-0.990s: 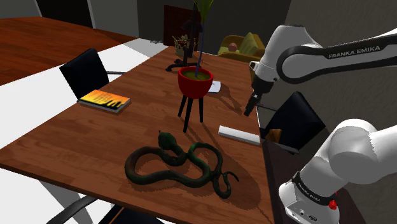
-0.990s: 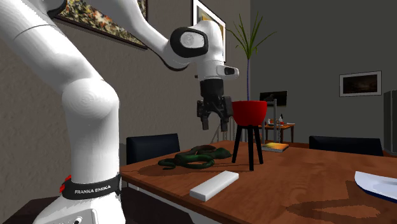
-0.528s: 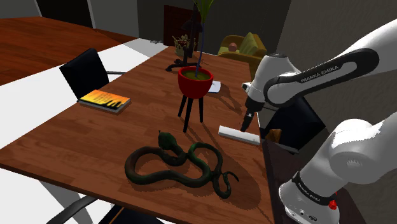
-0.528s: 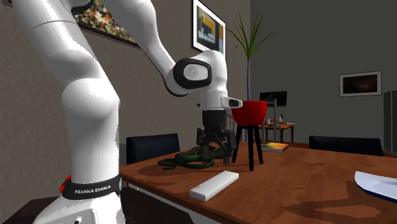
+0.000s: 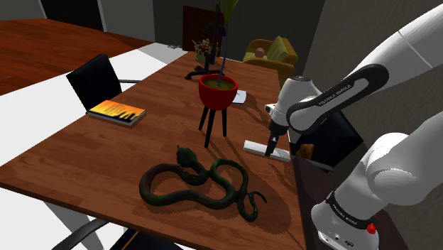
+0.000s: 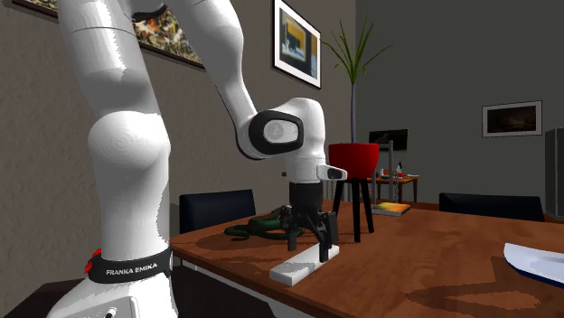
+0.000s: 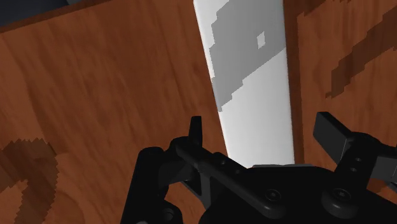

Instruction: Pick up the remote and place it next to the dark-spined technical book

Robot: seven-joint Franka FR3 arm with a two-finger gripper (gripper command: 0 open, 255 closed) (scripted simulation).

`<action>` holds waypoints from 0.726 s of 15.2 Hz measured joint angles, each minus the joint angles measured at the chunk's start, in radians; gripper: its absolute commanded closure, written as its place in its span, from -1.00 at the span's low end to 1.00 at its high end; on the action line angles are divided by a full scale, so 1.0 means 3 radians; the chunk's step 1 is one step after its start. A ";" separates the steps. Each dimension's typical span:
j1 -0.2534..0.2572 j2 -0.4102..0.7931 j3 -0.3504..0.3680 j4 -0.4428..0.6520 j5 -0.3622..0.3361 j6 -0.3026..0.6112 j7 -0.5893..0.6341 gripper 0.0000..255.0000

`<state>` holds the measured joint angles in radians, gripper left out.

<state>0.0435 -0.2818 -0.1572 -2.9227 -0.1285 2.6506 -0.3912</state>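
**Remote under an open gripper: a thin target near the table edge**

Remote first: the flat, pale grey-white rectangular remote (image 5: 257, 148) lies on the brown wooden table (image 5: 106, 167), near the edge closest to the robot's stand. It is well apart from the orange-covered, dark-spined book (image 5: 116, 112) on the far side.

The all-black two-finger gripper (image 5: 270, 151) is open, its fingers straddling the remote's narrow width without clasping it. In the wrist view both fingers have a similar clear gap of bare wood beside the remote's long edges.

That even spacing favours a square grip. On closing, the fingers would likely meet the remote together and pinch it squarely rather than push or twist it. The remote is, however, low and flat, so fingertips set too high could slide over its top. A sideways shove could send it toward the nearby table edge.

The carry has its own hazard. The red plant pot on thin black legs (image 5: 217, 92) and the dark green coiled toy snake (image 5: 199, 186) sit between remote and book, and a low pass could tip the pot.

The white arm folds over the table edge with its elbow raised, and the hand points straight down onto the remote.
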 measured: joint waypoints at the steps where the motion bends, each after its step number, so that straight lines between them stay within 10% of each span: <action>1: 0.0005 0.0072 -0.0001 -0.0009 0.0002 0.0080 0.0003 -1.00; 8: 0.0011 0.0188 -0.0008 -0.0007 0.0009 0.0198 -0.0001 -1.00; 9: 0.0011 0.0188 -0.0008 -0.0007 0.0009 0.0198 -0.0001 1.00; 11: 0.0010 0.0187 -0.0009 -0.0004 0.0009 0.0199 -0.0002 1.00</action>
<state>0.0466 -0.2257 -0.1599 -2.9240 -0.1258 2.7102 -0.3917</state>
